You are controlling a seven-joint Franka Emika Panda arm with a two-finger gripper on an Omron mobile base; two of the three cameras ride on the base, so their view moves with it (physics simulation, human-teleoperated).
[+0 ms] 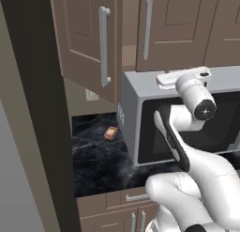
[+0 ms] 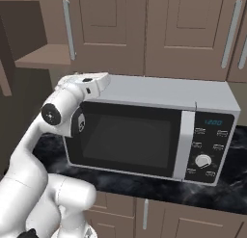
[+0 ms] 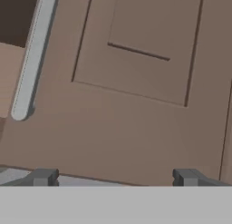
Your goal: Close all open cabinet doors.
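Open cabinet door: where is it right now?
In the left base view, the open cabinet door is swung out at upper left, above the dark counter and left of the microwave. The shut door sits beside it.

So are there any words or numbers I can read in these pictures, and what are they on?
Microwave display: small teal digits, too blurred to read for certain.
Microwave buttons: tiny marks, too small to read.
Cabinet doors and the small orange thing on the counter: no writing that can be made out.
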